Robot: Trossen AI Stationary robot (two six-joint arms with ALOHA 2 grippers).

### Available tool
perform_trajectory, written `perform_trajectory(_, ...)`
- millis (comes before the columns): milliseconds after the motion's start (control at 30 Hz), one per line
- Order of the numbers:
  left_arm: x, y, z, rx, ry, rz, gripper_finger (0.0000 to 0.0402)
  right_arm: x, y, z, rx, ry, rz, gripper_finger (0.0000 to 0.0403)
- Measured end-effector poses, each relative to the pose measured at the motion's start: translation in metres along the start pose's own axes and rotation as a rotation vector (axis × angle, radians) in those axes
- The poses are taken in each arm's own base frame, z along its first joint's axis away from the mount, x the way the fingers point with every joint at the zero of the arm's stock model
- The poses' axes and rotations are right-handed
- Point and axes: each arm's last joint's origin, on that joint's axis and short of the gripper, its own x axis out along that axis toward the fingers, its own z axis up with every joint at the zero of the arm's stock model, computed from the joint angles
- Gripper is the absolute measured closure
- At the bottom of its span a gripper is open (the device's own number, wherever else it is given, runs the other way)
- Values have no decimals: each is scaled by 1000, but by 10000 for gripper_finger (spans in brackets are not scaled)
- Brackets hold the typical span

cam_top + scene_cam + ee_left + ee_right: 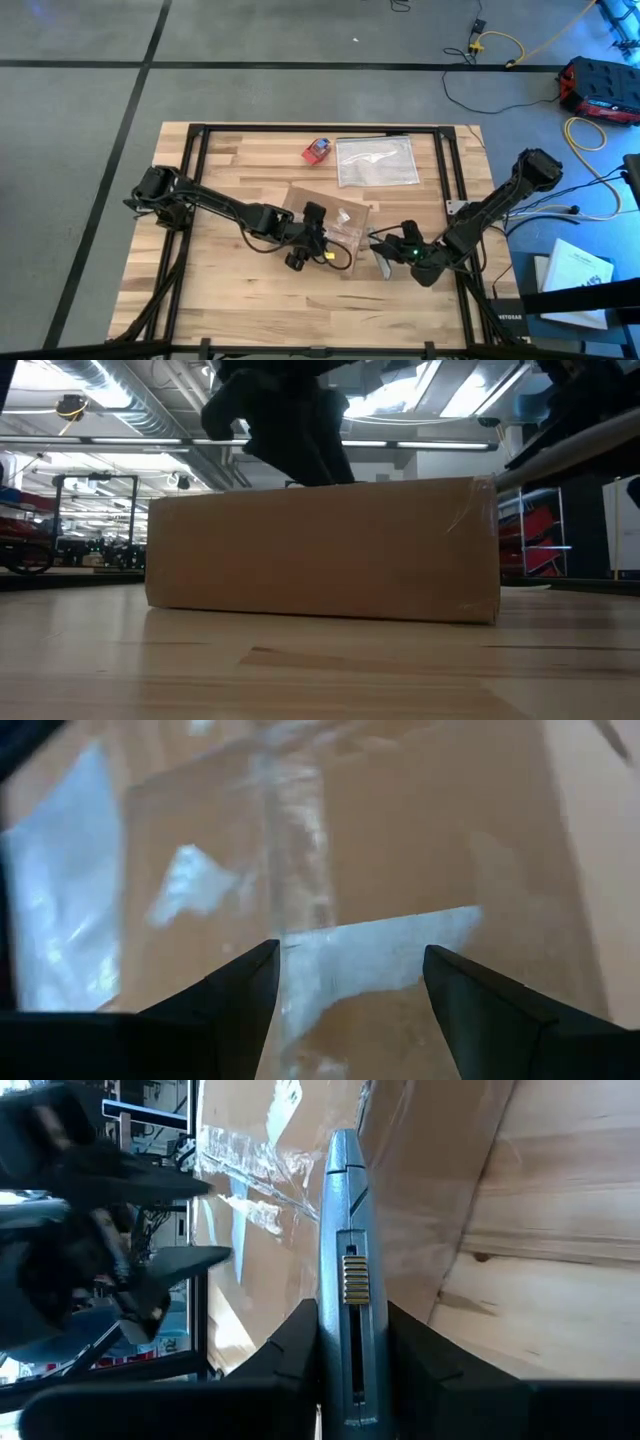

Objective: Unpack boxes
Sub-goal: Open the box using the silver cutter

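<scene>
Two grippers flank the box (328,222) mid-desk: left gripper (313,232), jaws wide, hovers over its tape; right gripper (392,250), just beside its right edge, clamps a utility knife (347,1270) pointing boxward.

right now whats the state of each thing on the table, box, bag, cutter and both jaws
cardboard box: closed, flaps down, clear tape across the top
utility knife: clamped in the right gripper, tip pointing at the box edge
right gripper: jaws shut on the utility knife, beside the box
left gripper: jaws open, empty, over the taped box top
plastic bag: lying flat behind the box
small red-and-blue object: lying loose beside the bag
</scene>
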Motion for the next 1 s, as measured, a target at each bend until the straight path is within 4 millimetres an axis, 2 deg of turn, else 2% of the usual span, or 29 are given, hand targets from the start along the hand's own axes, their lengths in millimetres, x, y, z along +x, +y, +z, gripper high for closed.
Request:
perform_trajectory(633,20,12,-6,-200,3,-30,167,1,-3,4,77,-45,-25,341)
perform_trajectory(1000,22,12,-5,-219,-7,-21,167,1,-5,6,62,-73,-33,341)
